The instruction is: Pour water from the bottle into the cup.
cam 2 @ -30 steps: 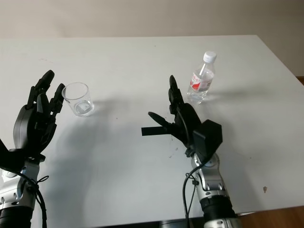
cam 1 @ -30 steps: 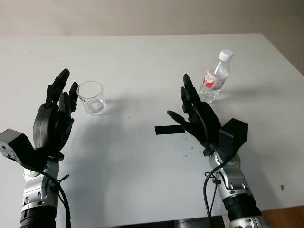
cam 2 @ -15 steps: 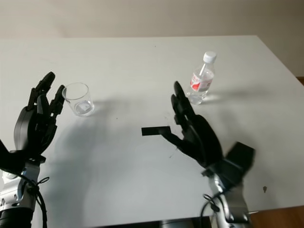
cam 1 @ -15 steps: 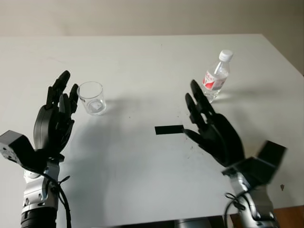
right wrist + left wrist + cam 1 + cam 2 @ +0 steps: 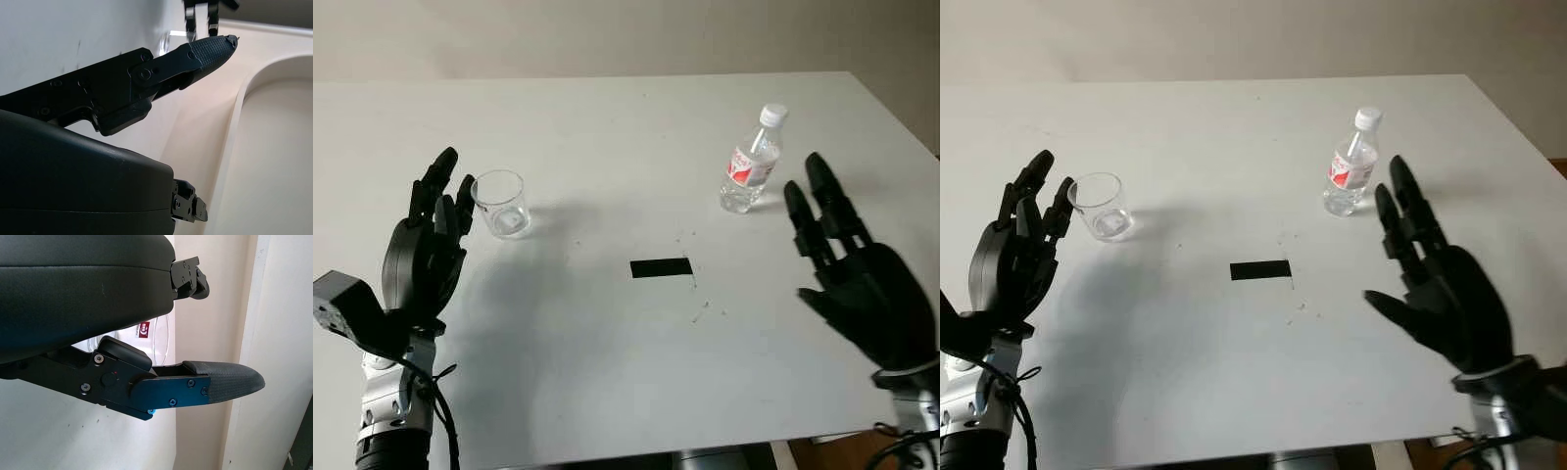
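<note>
Nearest you, on either side of the black tape strip [image 5: 661, 267] that marks the middle of the white table [image 5: 607, 127], both robot hands are hovering with nothing in them. Your right hand [image 5: 862, 279] is hanging open to the right of the strip and a little nearer you than it, palm turned inward and fingers [image 5: 822, 211] pointing away toward the far edge. Your left hand [image 5: 426, 250] is open too, raised well to the left of the strip.

Further out, the clear plastic cup [image 5: 501, 203] is standing upright, left of the strip and a little beyond it, just beside the left fingertips. It looks empty, though that is a judgement.

Farthest from you, the water bottle [image 5: 751, 163] is standing upright, beyond the strip and to its right. Its white cap is on, and a red and white label is wrapping its middle. It is sitting just past the right fingertips, near but apart from them.

You are working on the reach for the bottle, and nothing has been poured yet. To do it well, you are likely wanting to carry the right hand forward and slightly inward so the palm meets the labelled middle. Close around the body, not the neck, because a light bottle tips easily when nudged. The cap appears to be on, so opening it is probably needed first.
</note>
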`<act>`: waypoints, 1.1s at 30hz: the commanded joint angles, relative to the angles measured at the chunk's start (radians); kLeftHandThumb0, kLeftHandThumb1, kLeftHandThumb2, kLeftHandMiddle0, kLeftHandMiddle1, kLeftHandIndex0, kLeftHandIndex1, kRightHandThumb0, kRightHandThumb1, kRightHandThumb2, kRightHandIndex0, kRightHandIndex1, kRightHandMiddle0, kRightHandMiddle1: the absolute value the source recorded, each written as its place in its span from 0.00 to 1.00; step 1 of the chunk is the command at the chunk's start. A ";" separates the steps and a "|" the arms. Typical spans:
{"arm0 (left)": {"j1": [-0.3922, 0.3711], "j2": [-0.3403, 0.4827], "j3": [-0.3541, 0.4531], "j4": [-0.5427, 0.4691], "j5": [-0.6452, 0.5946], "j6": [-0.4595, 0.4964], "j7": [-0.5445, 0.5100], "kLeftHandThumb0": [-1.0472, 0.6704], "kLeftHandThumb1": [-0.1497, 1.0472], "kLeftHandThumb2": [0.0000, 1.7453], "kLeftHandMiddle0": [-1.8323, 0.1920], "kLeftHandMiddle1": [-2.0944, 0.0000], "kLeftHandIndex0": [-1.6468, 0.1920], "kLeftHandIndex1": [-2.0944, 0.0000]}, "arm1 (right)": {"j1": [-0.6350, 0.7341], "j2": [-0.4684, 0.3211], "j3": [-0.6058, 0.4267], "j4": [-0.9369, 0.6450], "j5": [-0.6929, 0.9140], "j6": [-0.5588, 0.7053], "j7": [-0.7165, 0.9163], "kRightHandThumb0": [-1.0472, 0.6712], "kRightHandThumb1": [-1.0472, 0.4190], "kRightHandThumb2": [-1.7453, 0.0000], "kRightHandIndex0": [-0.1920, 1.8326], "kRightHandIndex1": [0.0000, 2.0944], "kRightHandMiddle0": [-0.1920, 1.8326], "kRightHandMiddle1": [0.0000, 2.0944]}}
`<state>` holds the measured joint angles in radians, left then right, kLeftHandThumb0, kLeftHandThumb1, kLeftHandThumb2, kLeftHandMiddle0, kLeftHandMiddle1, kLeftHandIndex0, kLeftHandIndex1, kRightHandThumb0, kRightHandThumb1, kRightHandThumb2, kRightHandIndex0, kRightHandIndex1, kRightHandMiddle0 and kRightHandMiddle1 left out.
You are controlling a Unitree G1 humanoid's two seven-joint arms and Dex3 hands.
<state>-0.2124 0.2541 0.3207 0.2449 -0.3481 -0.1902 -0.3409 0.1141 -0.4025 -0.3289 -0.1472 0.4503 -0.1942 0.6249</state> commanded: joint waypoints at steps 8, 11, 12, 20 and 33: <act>-0.008 0.014 0.006 -0.001 -0.003 0.004 -0.002 0.10 1.00 0.29 0.88 1.00 1.00 0.74 | -0.043 0.005 -0.066 0.102 -0.033 0.016 -0.119 0.15 0.05 0.97 0.00 0.01 0.00 0.01; -0.007 0.021 0.007 0.006 -0.002 -0.001 -0.013 0.10 1.00 0.29 0.89 1.00 1.00 0.75 | -0.104 0.018 -0.046 0.178 -0.065 0.016 -0.167 0.15 0.05 0.97 0.00 0.00 0.00 0.01; -0.007 0.022 0.008 0.009 -0.004 -0.003 -0.016 0.11 1.00 0.29 0.89 1.00 1.00 0.75 | -0.128 0.019 -0.036 0.202 -0.079 0.031 -0.184 0.15 0.06 0.97 0.00 0.00 0.00 0.01; -0.010 0.029 0.013 0.018 -0.011 -0.004 -0.034 0.11 1.00 0.30 0.89 1.00 1.00 0.76 | -0.328 0.038 0.045 0.447 -0.258 -0.085 -0.298 0.10 0.06 0.97 0.00 0.00 0.02 0.02; -0.011 0.027 0.020 0.029 -0.016 -0.003 -0.040 0.11 1.00 0.30 0.89 1.00 1.00 0.75 | -0.616 0.008 0.128 0.844 -0.417 -0.116 -0.390 0.03 0.06 0.97 0.00 0.00 0.00 0.00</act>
<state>-0.2162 0.2712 0.3348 0.2697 -0.3577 -0.1849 -0.3752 -0.4707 -0.3749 -0.2028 0.6647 0.0415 -0.3052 0.2453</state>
